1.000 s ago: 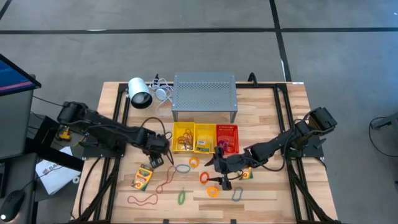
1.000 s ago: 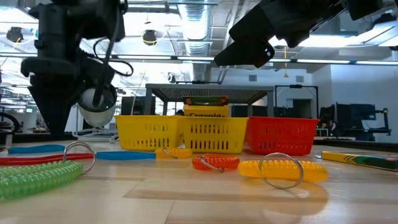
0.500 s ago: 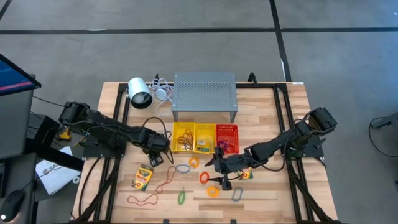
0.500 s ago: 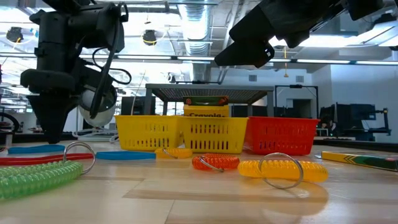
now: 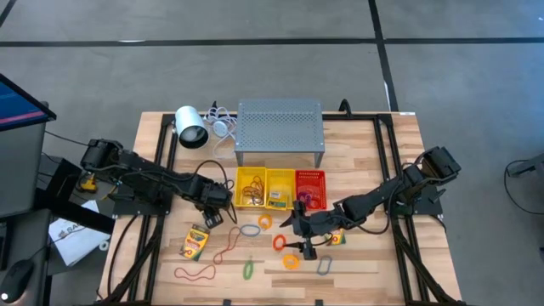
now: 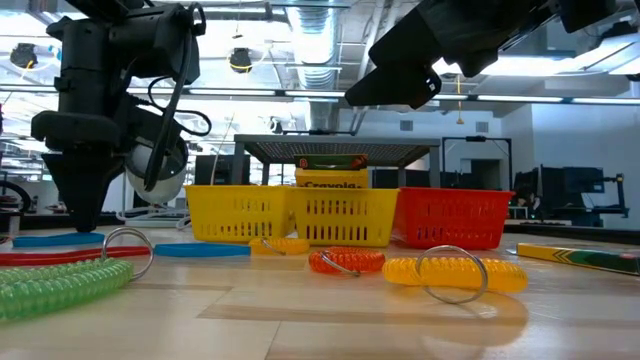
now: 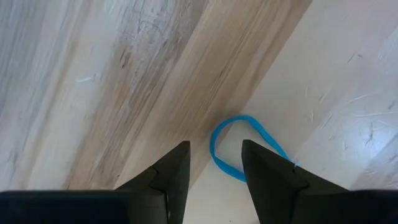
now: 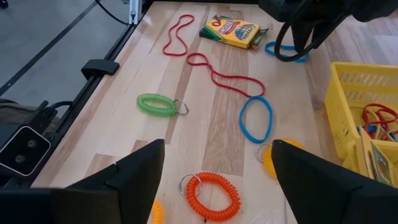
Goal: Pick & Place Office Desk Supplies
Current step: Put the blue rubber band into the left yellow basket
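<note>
- While the left gripper (image 7: 214, 163) hung low over the wooden table (image 5: 357, 170), to the left and a little in front of the left yellow basket (image 5: 249, 187), its fingers stood partly apart, straddling one end of a blue rubber band (image 7: 245, 148) that lay flat on the wood; nothing was gripped.
- Its neighbour, the right gripper (image 5: 299, 236), hovered above the coil rings in front of the red basket (image 5: 310, 189), jaws spread wide and empty.
- An orange coil ring (image 8: 208, 195), a green coil ring (image 8: 157, 104), another blue band (image 8: 255, 118) and two red rubber bands (image 8: 227, 76) lay loose on the table.
- One crayon box (image 5: 195, 242) lay near the left front, beside the red bands; another stood in the middle yellow basket (image 6: 343, 216).
</note>
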